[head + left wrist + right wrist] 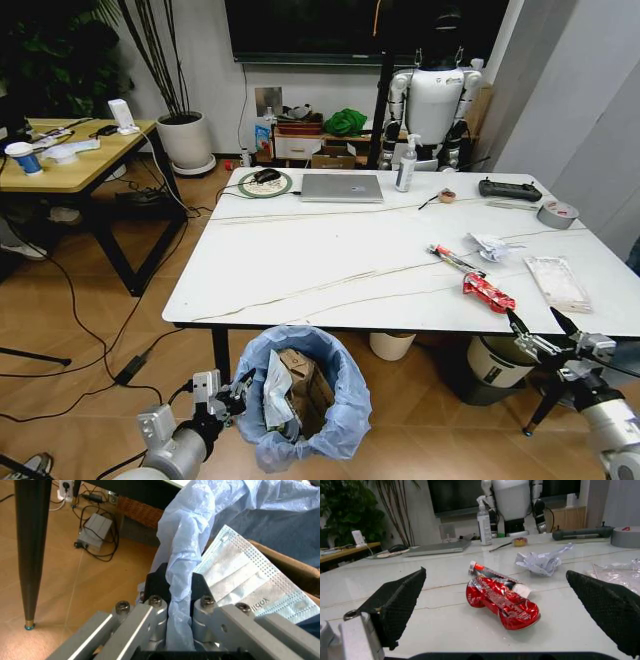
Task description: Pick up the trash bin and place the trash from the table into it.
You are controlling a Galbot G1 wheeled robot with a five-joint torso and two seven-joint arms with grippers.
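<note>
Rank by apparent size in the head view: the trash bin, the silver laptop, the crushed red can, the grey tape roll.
1. trash bin, nearest the camera, which inflates it
2. silver laptop
3. crushed red can and grey tape roll look similar; not ranked.

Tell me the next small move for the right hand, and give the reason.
Probably ease the right hand forward over the table edge to straddle the crushed red can. Its fingers are open and lined up on the can, which lies just ahead, untouched. The left hand is shut on the trash bin liner below the table edge.
</note>
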